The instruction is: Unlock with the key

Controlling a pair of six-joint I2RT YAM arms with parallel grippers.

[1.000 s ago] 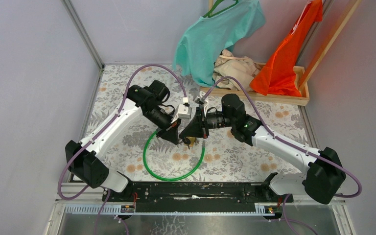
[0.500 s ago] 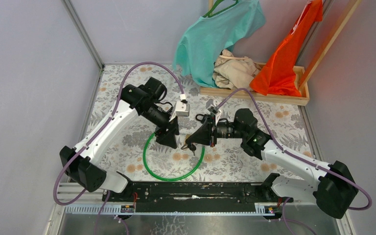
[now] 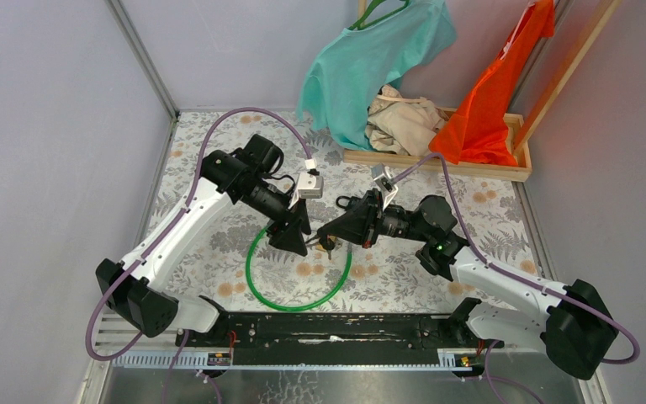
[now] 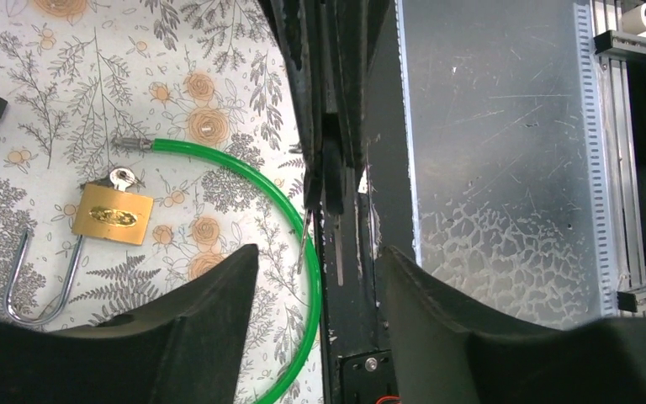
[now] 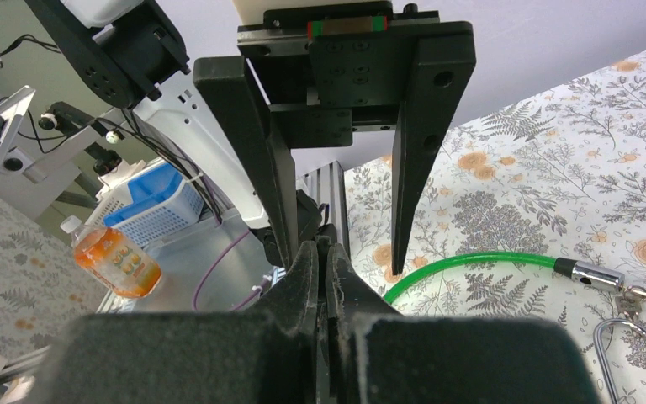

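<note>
The brass padlock (image 4: 112,215) lies flat on the flowered cloth, its long silver shackle (image 4: 67,276) swung open to one side. A small silver round piece (image 4: 122,177) sits at the body's other end, by the metal tip (image 4: 132,145) of the green cable (image 4: 315,295). My left gripper (image 4: 315,252) hangs open and empty above the cable loop (image 3: 299,310). My right gripper (image 5: 325,248) is shut, its tips close to the left fingers (image 5: 412,185). A thin metal strip (image 4: 303,240), seemingly the key, sticks out from those tips.
A wooden tray (image 3: 437,168) at the back right holds a beige cloth; a teal shirt (image 3: 370,59) and an orange cloth (image 3: 492,101) hang over it. The black base rail (image 3: 336,324) and a metal sheet (image 4: 505,168) run along the near edge. An orange bottle (image 5: 113,261) and a blue basket (image 5: 156,206) stand off the table.
A second ago both grippers met tip to tip over the padlock, the left one shut. The left has since opened and let go. The right arm has drawn back to the right, still shut.
</note>
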